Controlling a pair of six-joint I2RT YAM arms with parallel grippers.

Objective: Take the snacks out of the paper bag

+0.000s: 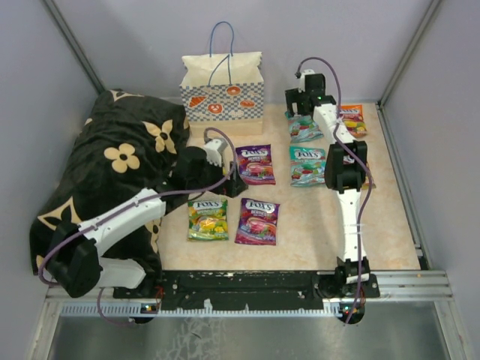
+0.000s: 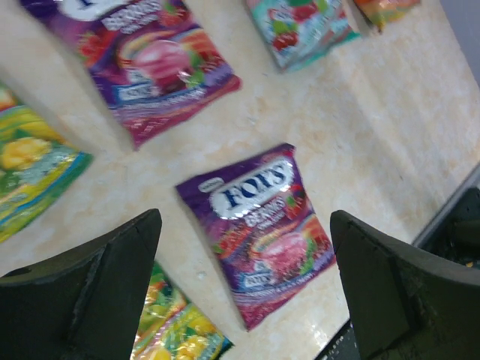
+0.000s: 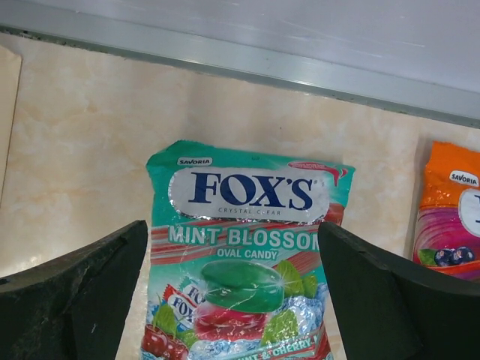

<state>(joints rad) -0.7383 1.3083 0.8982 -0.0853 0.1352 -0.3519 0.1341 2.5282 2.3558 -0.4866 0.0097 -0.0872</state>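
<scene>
The paper bag (image 1: pixel 223 86) stands upright at the back of the table, its blue handles up. Several FOX'S snacks lie flat on the table: two purple (image 1: pixel 255 163) (image 1: pixel 258 221), two green, two teal (image 1: pixel 307 165) (image 1: pixel 304 127) and two orange ones (image 1: pixel 352 118). My left gripper (image 1: pixel 234 182) (image 2: pixel 246 217) hangs open beside the farther purple packet, touching nothing. Far on the right, the right gripper (image 1: pixel 298 111) (image 3: pixel 232 225) is open above the far teal Mint Blossom packet (image 3: pixel 247 255), which lies between its fingers.
A black flower-patterned cushion (image 1: pixel 120 157) fills the left side beside the left arm. Grey walls and a metal frame rail (image 3: pixel 262 67) close the table's back and sides. The black base rail (image 1: pixel 247 283) runs along the near edge.
</scene>
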